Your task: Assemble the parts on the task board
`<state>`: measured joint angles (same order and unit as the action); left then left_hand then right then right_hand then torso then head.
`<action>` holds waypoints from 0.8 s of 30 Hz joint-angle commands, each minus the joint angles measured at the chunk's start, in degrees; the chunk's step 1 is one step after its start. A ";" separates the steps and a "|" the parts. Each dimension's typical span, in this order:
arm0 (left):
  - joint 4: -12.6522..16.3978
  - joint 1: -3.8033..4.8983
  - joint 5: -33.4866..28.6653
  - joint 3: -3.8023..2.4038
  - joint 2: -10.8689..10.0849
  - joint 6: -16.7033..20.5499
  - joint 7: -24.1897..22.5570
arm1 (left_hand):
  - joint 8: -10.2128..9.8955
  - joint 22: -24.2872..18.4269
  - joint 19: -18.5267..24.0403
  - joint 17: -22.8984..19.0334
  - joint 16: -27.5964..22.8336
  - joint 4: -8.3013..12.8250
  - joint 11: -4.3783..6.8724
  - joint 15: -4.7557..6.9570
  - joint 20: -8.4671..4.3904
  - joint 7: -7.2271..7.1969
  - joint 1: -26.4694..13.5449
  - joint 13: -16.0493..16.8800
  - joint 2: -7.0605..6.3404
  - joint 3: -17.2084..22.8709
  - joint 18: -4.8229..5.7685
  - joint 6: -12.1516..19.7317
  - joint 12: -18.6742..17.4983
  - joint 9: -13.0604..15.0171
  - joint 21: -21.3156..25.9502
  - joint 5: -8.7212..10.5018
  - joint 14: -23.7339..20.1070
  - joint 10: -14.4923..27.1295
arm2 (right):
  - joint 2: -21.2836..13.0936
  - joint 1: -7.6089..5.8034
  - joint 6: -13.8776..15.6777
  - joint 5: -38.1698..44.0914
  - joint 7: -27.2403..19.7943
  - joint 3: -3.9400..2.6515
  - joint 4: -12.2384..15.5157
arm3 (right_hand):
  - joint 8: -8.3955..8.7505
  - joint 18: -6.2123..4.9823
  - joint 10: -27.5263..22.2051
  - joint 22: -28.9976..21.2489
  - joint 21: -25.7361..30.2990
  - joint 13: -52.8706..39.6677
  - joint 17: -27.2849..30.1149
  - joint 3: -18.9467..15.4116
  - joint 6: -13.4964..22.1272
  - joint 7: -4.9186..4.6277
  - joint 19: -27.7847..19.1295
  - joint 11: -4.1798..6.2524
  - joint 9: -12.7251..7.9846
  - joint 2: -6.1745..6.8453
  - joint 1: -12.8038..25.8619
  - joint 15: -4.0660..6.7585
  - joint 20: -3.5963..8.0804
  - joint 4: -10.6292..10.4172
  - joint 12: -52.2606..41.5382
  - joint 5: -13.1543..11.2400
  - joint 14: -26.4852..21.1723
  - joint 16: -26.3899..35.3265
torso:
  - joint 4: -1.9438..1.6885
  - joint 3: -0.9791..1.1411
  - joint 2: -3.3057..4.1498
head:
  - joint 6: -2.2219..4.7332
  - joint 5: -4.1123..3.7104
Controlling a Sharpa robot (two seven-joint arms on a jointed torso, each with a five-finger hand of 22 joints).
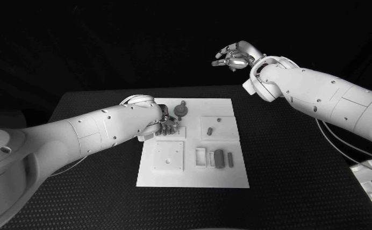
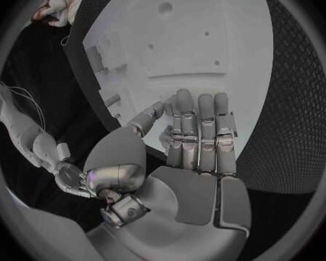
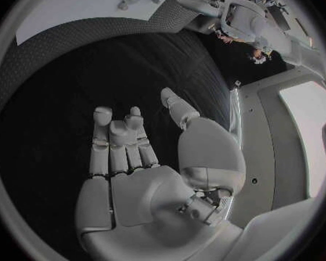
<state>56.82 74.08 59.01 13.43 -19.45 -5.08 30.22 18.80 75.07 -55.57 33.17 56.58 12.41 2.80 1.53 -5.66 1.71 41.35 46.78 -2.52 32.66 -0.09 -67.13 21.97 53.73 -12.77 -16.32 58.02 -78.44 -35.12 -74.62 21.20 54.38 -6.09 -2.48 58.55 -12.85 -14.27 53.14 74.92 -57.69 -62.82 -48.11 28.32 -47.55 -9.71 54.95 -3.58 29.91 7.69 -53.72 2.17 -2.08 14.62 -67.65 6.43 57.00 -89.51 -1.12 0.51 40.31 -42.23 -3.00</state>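
Observation:
The white task board [image 1: 194, 176] lies in the middle of the black table. On it are small grey parts: a round one with a stem [image 1: 180, 110] near the far edge, a small peg [image 1: 210, 131] in a square recess, and several oblong ones [image 1: 220, 158] in a row. My left hand [image 1: 164, 125] is low over the board's far left part. In the left wrist view its fingers [image 2: 199, 130] lie straight and side by side on the board [image 2: 185, 35], thumb apart, with nothing seen in them. My right hand [image 1: 235, 58] is raised high behind the board, with its fingers [image 3: 116, 142] spread and empty.
A square plate with small holes [image 1: 168, 156] sits on the board's near left. The black mat [image 1: 294, 160] stretches to the right of the board. Something white lies at the table's right edge [image 1: 364, 172]. My right arm [image 2: 25, 133] crosses the left wrist view.

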 commanded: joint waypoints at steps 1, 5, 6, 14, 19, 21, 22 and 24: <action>-0.12 -0.49 0.00 0.19 -0.11 0.34 -0.90 | -0.32 0.90 0.78 -0.27 0.28 -0.18 0.06 0.02 -0.21 -0.12 -0.17 -0.10 -0.52 -0.39 0.09 0.18 0.27 -0.05 0.61 0.52 -0.39 -0.03 | 0.06 0.00 -0.69 0.52 -0.33 -0.04 -0.05 | 0.08 -0.73 -0.39 0.79 0.33 0.06 0.09 -0.05 0.16 -0.43 -0.43 -0.20 -0.08 -0.43 0.15 0.08 0.01 0.29 -0.38 0.28 -0.40 -0.04 | 0.01 0.00 -0.01 | 0.00 -0.05; -0.11 -0.48 0.00 0.18 -0.38 0.25 -0.78 | -0.39 0.89 0.76 -0.68 0.55 -0.54 0.08 0.03 -0.23 -0.12 -0.26 -0.16 -1.10 -0.49 0.09 0.17 0.34 -0.04 0.71 1.46 -0.48 0.01 | 0.04 0.01 -0.69 0.52 -0.36 -0.04 -0.10 | 0.09 -0.73 -0.40 0.79 0.34 0.08 0.10 -0.06 0.17 -0.44 -0.44 -0.21 -0.09 -0.43 0.18 0.08 0.00 0.28 -0.39 0.28 -0.40 -0.04 | 0.01 -0.01 0.00 | 0.02 -0.10; -0.14 -0.48 0.00 0.18 -0.44 0.23 -0.75 | -0.39 0.89 0.76 -0.73 0.58 -0.58 0.08 0.03 -0.24 -0.12 -0.26 -0.16 -1.17 -0.49 0.09 0.16 0.36 -0.03 0.72 1.54 -0.48 0.00 | 0.04 0.01 -0.68 0.52 -0.37 -0.04 -0.10 | 0.09 -0.73 -0.40 0.78 0.34 0.08 0.10 -0.06 0.17 -0.44 -0.44 -0.21 -0.09 -0.44 0.19 0.08 0.00 0.27 -0.39 0.28 -0.40 -0.04 | 0.01 -0.01 0.00 | -0.03 -0.14; -0.15 -0.48 -0.08 0.17 -0.70 0.53 -0.81 | -0.59 0.89 0.65 -2.22 1.62 -2.19 0.13 0.10 -0.33 -0.17 -0.49 -0.38 -2.51 -0.55 0.09 0.09 0.64 0.06 1.06 6.68 -0.76 0.13 | -0.01 0.04 -0.70 0.49 -0.38 -0.04 -0.17 | 0.09 -0.73 -0.40 0.78 0.35 0.10 0.11 -0.09 0.18 -0.45 -0.45 -0.21 -0.10 -0.46 0.23 0.07 -0.01 0.25 -0.40 0.29 -0.41 -0.04 | -0.02 -0.02 0.00 | -0.10 -0.23; 0.06 -0.47 -0.45 0.15 -1.00 0.96 -0.94 | -0.69 0.84 0.58 -3.02 2.18 -3.85 0.15 0.12 -0.38 -0.18 -1.77 -0.50 -4.33 -1.15 0.09 0.08 0.77 0.15 1.33 13.51 -0.94 0.21 | -0.06 0.05 -0.69 0.49 -0.39 -0.04 -0.15 | 0.09 -0.73 -0.40 0.78 0.35 0.11 0.11 -0.10 0.19 -0.45 -0.45 -0.22 -0.11 -0.47 0.25 0.07 -0.01 0.25 -0.40 0.29 -0.42 -0.04 | -0.05 -0.02 -0.03 | -0.04 -0.21; 0.24 -0.46 -0.94 0.13 -1.20 1.13 -0.99 | -0.70 0.84 0.56 -3.12 2.29 -4.19 0.14 0.10 -0.40 -0.17 -2.16 -0.49 -4.83 -1.35 0.09 0.10 0.78 0.21 1.37 13.54 -0.99 0.24 | -0.08 0.06 -0.68 0.48 -0.40 -0.04 -0.20 | 0.09 -0.73 -0.40 0.78 0.35 0.11 0.12 -0.10 0.19 -0.45 -0.45 -0.22 -0.11 -0.48 0.25 0.07 -0.02 0.25 -0.41 0.29 -0.42 -0.05 | -0.02 -0.01 -0.01 | -0.02 -0.19; 0.30 -0.45 -1.12 0.12 -1.28 1.14 -0.99 | -0.70 0.83 0.56 -3.15 2.32 -4.32 0.14 0.10 -0.40 -0.16 -2.34 -0.49 -5.05 -1.46 0.09 0.12 0.79 0.23 1.39 13.54 -1.01 0.25 | -0.08 0.06 -0.67 0.47 -0.40 -0.04 -0.23 | 0.09 -0.73 -0.40 0.78 0.35 0.12 0.12 -0.10 0.19 -0.45 -0.45 -0.22 -0.11 -0.48 0.25 0.07 -0.02 0.25 -0.41 0.29 -0.42 -0.05 | -0.03 -0.03 -0.02 | 0.02 -0.16; 0.56 -0.42 -1.79 0.08 -1.65 1.18 -1.12 | -0.73 0.86 0.79 -3.34 2.53 -3.44 0.13 0.05 -0.36 -0.12 -3.24 -0.45 -4.30 -3.56 0.09 0.32 0.79 0.41 1.58 13.51 -1.23 0.42 | -0.11 0.07 -0.63 0.44 -0.41 -0.04 -0.32 | 0.09 -0.73 -0.40 0.78 0.35 0.12 0.12 -0.11 0.19 -0.45 -0.45 -0.22 -0.12 -0.48 0.26 0.06 -0.02 0.24 -0.41 0.29 -0.42 -0.05 | -0.02 -0.01 -0.02 | 0.08 -0.15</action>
<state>57.16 73.70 58.62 13.50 -21.00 -4.45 29.84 18.35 74.97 -54.69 29.86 58.97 8.93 2.79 1.49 -5.94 1.72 38.49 46.34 -6.84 29.27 -0.48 -67.13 22.58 54.12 -11.38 -2.98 57.17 -78.40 -35.20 -74.58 21.13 54.40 -6.10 -2.48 58.27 -12.85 -14.27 52.93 74.92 -57.69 -62.78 -48.06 28.32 -47.51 -9.67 54.95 -3.79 29.87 7.69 -53.72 2.17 -2.08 14.62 -67.87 6.43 57.00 -89.51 -1.13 0.49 40.31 -42.23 -3.22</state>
